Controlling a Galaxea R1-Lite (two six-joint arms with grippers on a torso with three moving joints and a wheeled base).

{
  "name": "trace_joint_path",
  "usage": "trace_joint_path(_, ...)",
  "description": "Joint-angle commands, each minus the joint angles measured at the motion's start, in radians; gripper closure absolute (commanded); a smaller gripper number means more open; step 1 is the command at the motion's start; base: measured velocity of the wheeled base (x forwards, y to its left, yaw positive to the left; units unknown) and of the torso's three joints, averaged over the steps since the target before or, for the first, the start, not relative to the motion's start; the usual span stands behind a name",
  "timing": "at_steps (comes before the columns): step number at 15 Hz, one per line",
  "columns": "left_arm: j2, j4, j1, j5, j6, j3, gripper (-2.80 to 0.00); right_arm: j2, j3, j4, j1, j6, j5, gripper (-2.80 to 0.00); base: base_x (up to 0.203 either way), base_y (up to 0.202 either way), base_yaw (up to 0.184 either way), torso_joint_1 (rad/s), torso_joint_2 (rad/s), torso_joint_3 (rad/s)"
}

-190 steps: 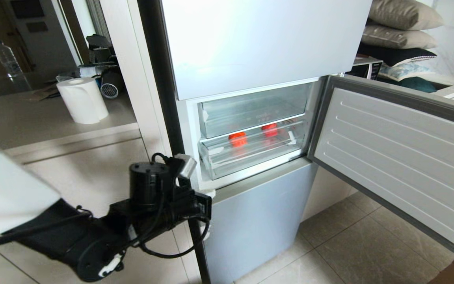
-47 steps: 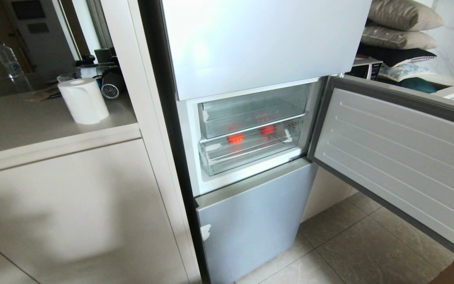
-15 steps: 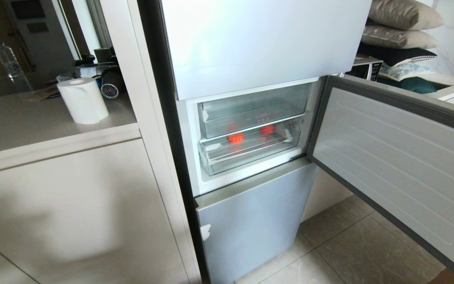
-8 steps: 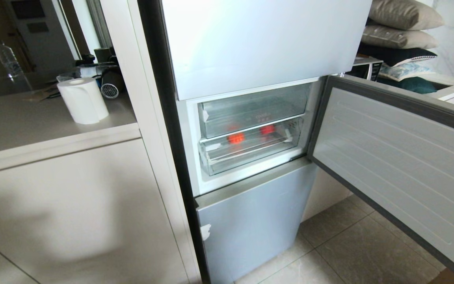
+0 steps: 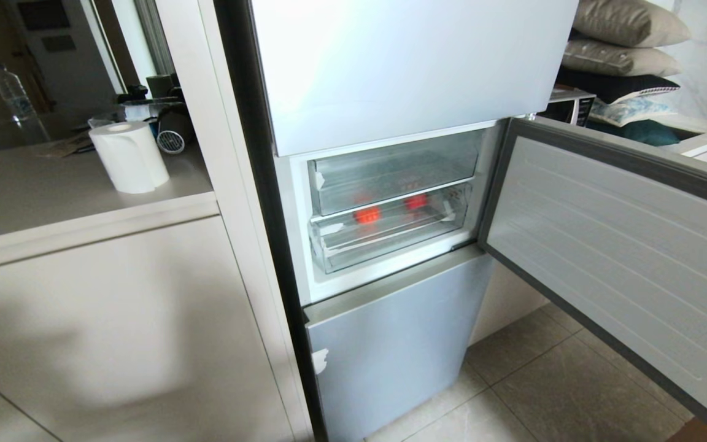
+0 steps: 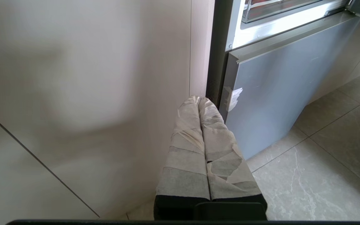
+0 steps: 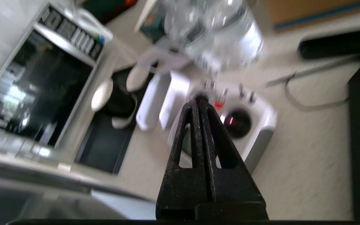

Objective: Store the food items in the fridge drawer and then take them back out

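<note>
The fridge door (image 5: 611, 258) stands open. The fridge drawer (image 5: 390, 236) is pushed in, with two red fruits (image 5: 367, 214) inside behind its clear front. The left gripper (image 6: 200, 103), closed and empty, hangs low beside the fridge, below the drawer, so it seems nearer. The right gripper (image 7: 198, 104), closed and empty too, points away at a counter.

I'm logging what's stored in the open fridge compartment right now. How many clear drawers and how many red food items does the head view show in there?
Clear drawers: 2, an upper drawer and the lower fridge drawer.
Red food items: 2, one on the left and one on the right, seen through the clear plastic.
Total: 4
</note>
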Motion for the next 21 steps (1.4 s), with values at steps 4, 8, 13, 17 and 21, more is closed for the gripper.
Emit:
trace_joint_path(4, 0.002, 0.001, 0.000, 0.000, 0.000, 0.000, 0.00, -0.016, 0.084, -0.006, 0.052, -0.002, 0.036, 0.00, 0.000, 0.000, 0.000, 0.000, 0.00, 0.000)
trace_joint_path(8, 0.002, 0.001, 0.000, 0.000, 0.000, 0.000, 0.00, -0.085, 0.153, -0.010, 0.114, -0.006, 0.060, 0.00, 0.000, 0.000, 0.000, 0.000, 0.00, 0.000)
trace_joint_path(13, 0.002, 0.001, 0.000, 0.000, 0.000, 0.000, 0.00, -0.163, 0.271, -0.009, 0.195, -0.011, 0.178, 0.00, 0.000, 0.000, 0.000, 0.000, 0.00, 0.000)
trace_joint_path(17, 0.002, 0.001, 0.000, 0.000, 0.000, 0.000, 0.00, -0.193, 0.296, -0.012, 0.225, -0.008, 0.203, 0.00, 0.000, 0.000, 0.000, 0.000, 0.00, 0.000)
trace_joint_path(21, 0.002, 0.001, 0.000, 0.000, 0.000, 0.000, 0.00, -0.203, 0.271, -0.007, 0.248, -0.005, 0.210, 0.00, 0.000, 0.000, 0.000, 0.000, 0.00, 0.000)
